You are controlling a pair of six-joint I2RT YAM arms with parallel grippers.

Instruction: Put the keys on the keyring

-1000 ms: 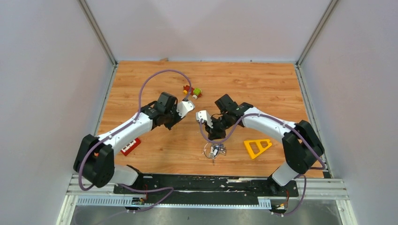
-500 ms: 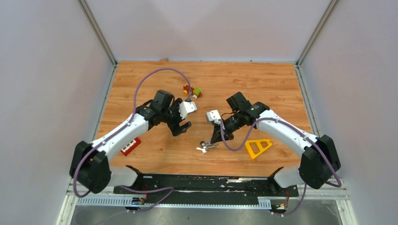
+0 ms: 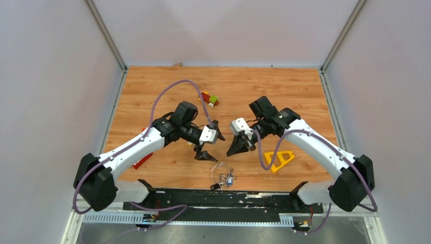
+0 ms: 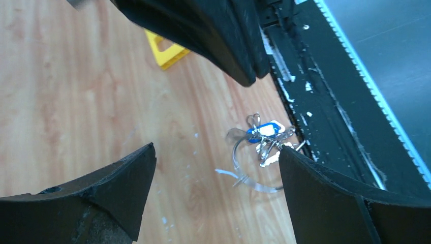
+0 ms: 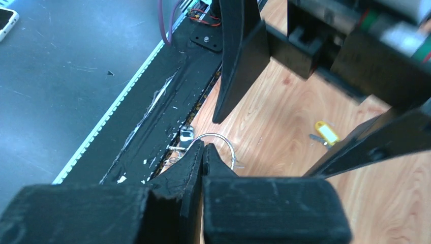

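The keyring (image 3: 219,168) lies flat on the wooden table near its front edge, with a bunch of keys (image 3: 226,178) on it. In the left wrist view the thin wire keyring (image 4: 243,173) shows with a blue-tagged key (image 4: 264,131) among the keys. A yellow-tagged key (image 5: 325,133) lies apart on the wood. My left gripper (image 3: 209,143) hangs open above and behind the bunch, nothing between its fingers. My right gripper (image 3: 235,151) is shut and empty, its tip just right of the left one. In the right wrist view the keyring (image 5: 226,141) curves just past the right gripper (image 5: 203,145).
A yellow plastic triangle (image 3: 278,159) lies right of the bunch. A red-green-yellow toy car (image 3: 209,99) sits farther back at centre. A red brick (image 3: 141,162) peeks out under the left arm. The black base rail (image 3: 223,197) runs along the front edge, close to the keys.
The left gripper opened wide and swung right toward the centre. The key bunch left the right gripper's tip and now lies nearer the front edge. The right gripper stayed shut and drew back.
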